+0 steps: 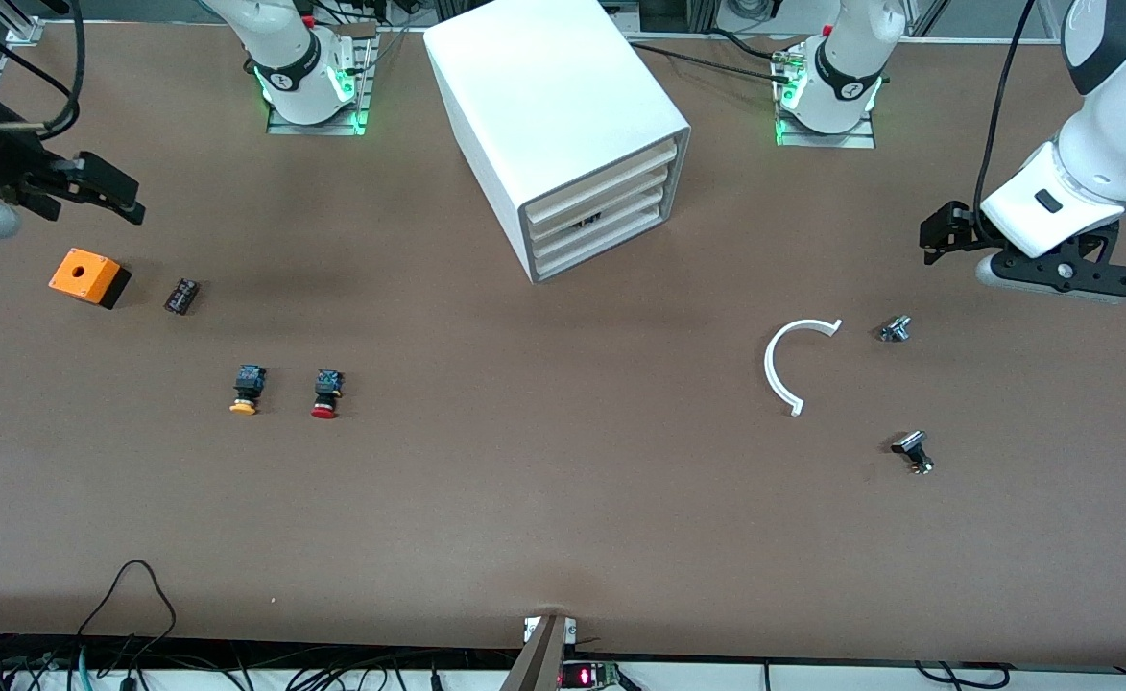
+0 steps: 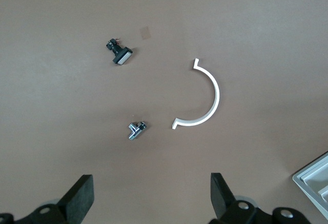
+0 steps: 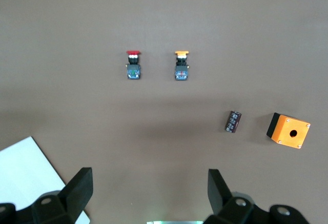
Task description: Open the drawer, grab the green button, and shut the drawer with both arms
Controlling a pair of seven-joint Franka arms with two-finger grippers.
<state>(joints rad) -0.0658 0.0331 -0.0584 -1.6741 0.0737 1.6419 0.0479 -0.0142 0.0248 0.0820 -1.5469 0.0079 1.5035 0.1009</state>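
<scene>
Both arms wait with jaws spread: left end effector [image 1: 942,235] and right end effector [image 1: 102,187] at opposite surface edges. All drawers [image 1: 606,213] shut; green button unseen, presumably inside. Hook one front squarely, pull straight

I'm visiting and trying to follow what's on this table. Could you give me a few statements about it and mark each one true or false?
1. All four drawers of the cabinet are shut. True.
2. The left gripper holds the white curved piece. False: its jaws stand open and empty, and the piece lies on the table.
3. The red-capped button and the yellow-capped button lie side by side. True.
4. The orange box sits on top of the cabinet. False: it sits on the table toward the right arm's end.
5. The right gripper is open and empty. True.
</scene>
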